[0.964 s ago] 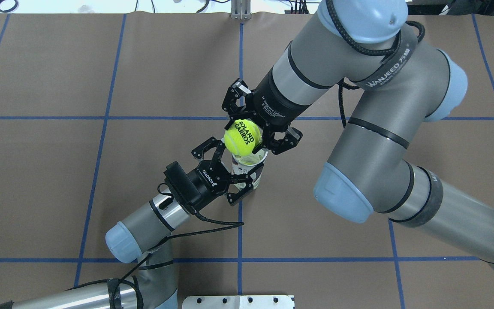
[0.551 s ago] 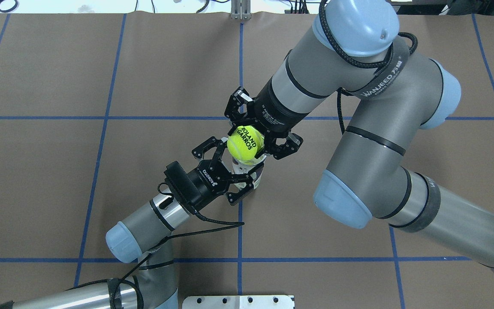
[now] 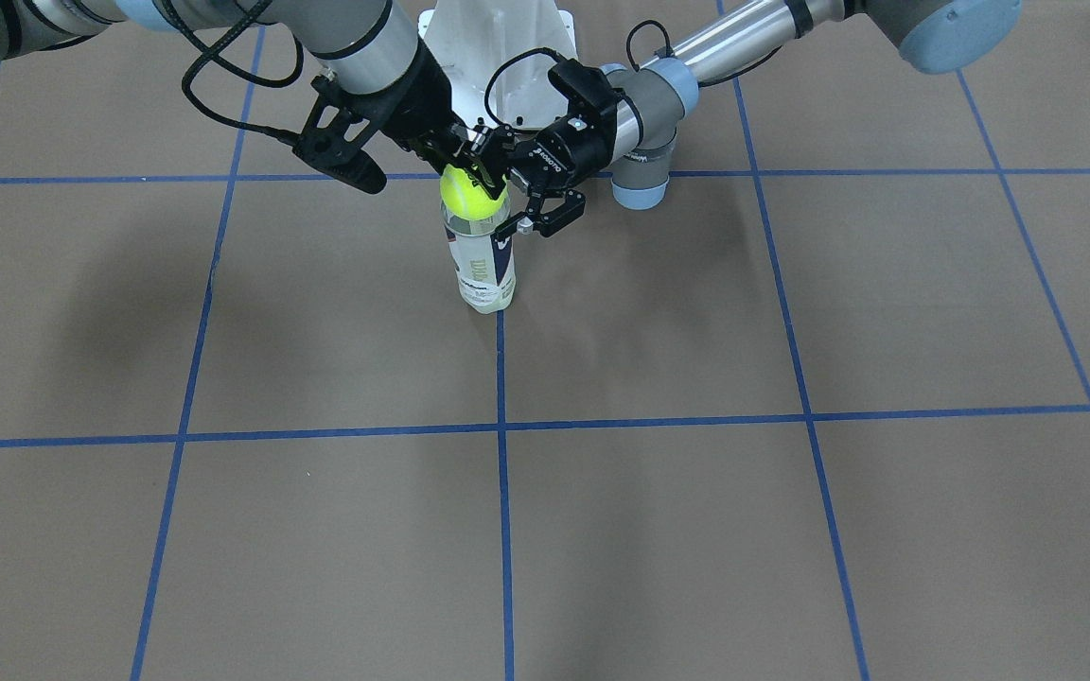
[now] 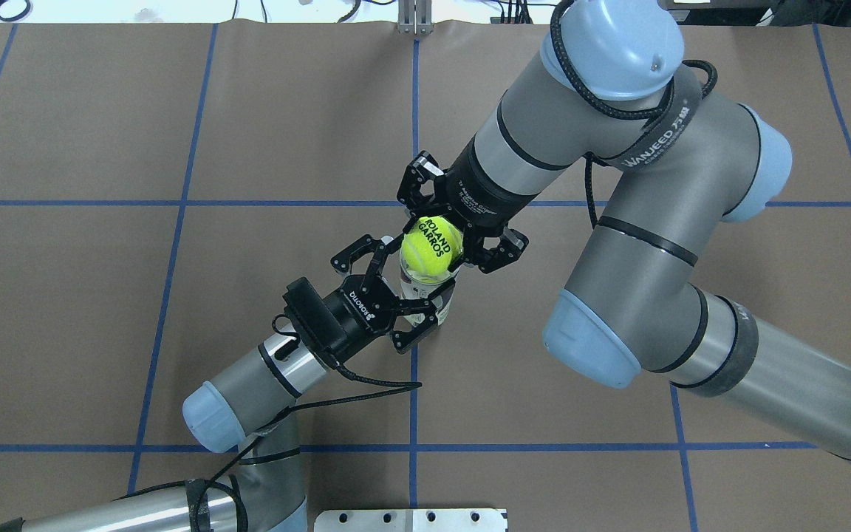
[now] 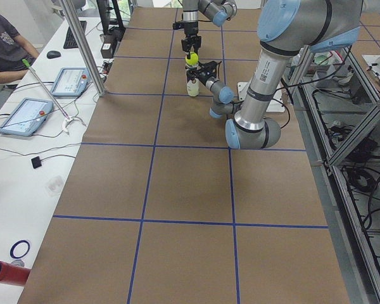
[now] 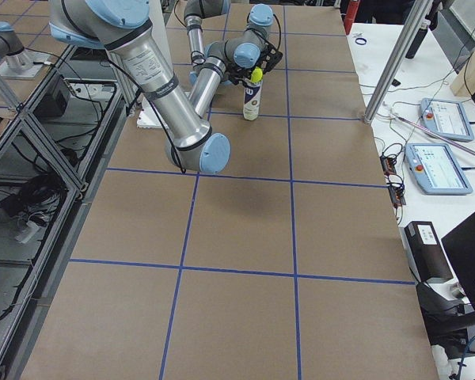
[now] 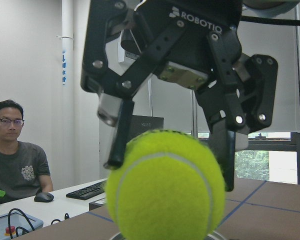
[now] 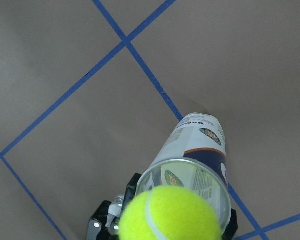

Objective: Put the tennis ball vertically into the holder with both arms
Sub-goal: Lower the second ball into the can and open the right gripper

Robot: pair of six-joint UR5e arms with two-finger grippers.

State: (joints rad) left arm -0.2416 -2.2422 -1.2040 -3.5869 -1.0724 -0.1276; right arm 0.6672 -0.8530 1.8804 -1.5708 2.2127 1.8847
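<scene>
The clear holder (image 4: 446,299) with its white and navy label stands upright on the brown table; it also shows in the front view (image 3: 485,270). My left gripper (image 4: 417,297) is open around the holder's upper part. My right gripper (image 4: 434,244) is shut on a yellow tennis ball (image 4: 431,247) marked ROLAND GARROS. It holds the ball right at the holder's silver rim (image 8: 187,167). In the left wrist view the ball (image 7: 165,185) fills the middle between the right gripper's fingers (image 7: 119,135). In the right wrist view the ball (image 8: 170,215) covers part of the holder's mouth.
The white base pedestal (image 3: 507,57) stands behind the holder. A metal plate (image 4: 411,519) lies at the near table edge. Blue tape lines cross the brown table (image 3: 696,312). An operator (image 5: 6,47) and tablets (image 5: 25,117) are at a side desk.
My right gripper has carried the ball a little down toward the holder's mouth. The left gripper and the holder have not moved.
</scene>
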